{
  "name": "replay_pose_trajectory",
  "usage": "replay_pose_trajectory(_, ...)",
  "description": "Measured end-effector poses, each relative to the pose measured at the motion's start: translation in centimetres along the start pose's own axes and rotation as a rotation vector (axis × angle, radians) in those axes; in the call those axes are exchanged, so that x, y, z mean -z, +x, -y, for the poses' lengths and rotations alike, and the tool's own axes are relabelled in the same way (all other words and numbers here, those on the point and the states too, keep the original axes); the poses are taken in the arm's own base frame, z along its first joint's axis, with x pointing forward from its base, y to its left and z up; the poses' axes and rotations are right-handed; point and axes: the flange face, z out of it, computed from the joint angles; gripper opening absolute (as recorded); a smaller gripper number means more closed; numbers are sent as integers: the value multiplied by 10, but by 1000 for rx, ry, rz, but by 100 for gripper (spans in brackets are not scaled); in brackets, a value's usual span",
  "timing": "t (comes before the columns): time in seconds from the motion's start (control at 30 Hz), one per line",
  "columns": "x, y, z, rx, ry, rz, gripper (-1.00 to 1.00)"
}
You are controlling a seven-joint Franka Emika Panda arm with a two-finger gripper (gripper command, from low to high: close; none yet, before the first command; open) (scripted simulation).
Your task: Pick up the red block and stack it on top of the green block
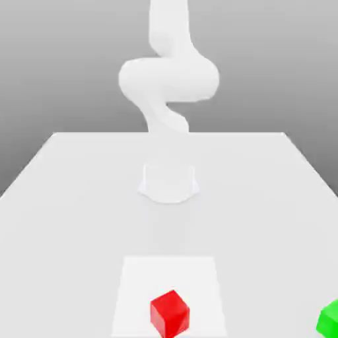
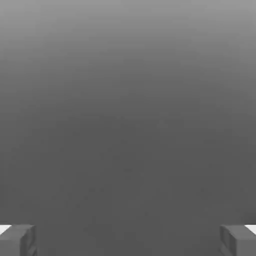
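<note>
Two glossy cubes (image 1: 169, 313) (image 1: 330, 318), white table (image 1: 79, 198)

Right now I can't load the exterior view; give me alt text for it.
A red block sits on a paler square patch of the white table, near the front edge, and a green block lies apart from it, cut off at the exterior view's right edge. Behind them the white arm rises from its base and leaves the top of the picture, touching neither block.

Exterior view: camera set above the near edge of the table (image 1: 79, 191), facing the arm (image 1: 168, 79) across the surface, at moderate range. Hand view: looks out past 2 fingertips (image 2: 17, 240) onto plain grey. The 2 views share nothing identifiable.
</note>
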Motion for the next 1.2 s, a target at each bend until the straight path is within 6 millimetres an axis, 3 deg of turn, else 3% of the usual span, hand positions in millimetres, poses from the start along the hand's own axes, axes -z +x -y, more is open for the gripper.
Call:
replay_pose_trajectory(0.13, -83, -4, -9, 76, -48, 120, 0)
replay_pose_trajectory(0.3, -179, -26, -28, 170, -110, 255, 0)
replay_pose_trajectory(0.5, -281, -69, -65, 287, -194, 405, 0)
replay_pose_trajectory(0.67, -351, -115, -108, 393, -271, 521, 0)
replay_pose_trajectory(0.83, -406, -160, -161, 494, -355, 621, 0)
replay_pose_trajectory(0.97, -445, -186, -188, 511, -366, 636, 0)
replay_pose_trajectory(1.0, -454, -192, -195, 511, -367, 637, -100)
replay_pose_trajectory(1.2, -458, -196, -198, 510, -368, 638, -100)
